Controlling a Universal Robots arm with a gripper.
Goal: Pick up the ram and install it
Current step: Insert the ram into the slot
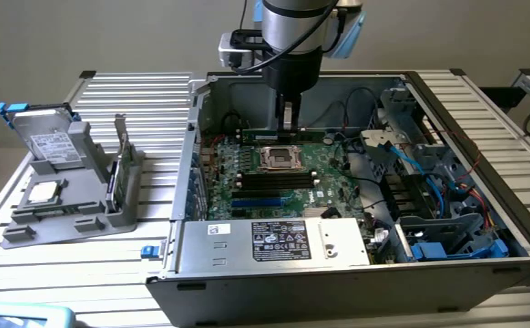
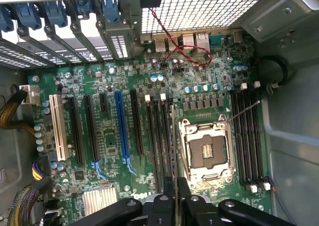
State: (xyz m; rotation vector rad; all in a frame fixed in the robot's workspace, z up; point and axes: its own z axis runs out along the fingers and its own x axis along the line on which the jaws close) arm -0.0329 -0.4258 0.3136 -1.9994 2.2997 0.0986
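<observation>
Ram (image 1: pixel 315 135) (image 2: pixel 174 136) stands on edge, clamped between the jaws, inside the open computer case (image 1: pixel 338 290), close over the green motherboard (image 1: pixel 224 188), just beside the empty processor socket (image 1: pixel 281 159) and parallel to the black memory slots (image 2: pixel 158 136) flanking that socket, contact with them unclear.

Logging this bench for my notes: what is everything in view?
table: one, silver, under all
computer case: one, dark grey, open on the table
motherboard: one, green, inside the case
processor socket: one, silver, on the motherboard
holder: one, grey, exterior view's left of case
drive: one, grey with blue tabs, in the holder
processor chip: one, silver, on the holder
ram: one, dark green, held over the motherboard
pincer: one, black, shut on the ram
</observation>
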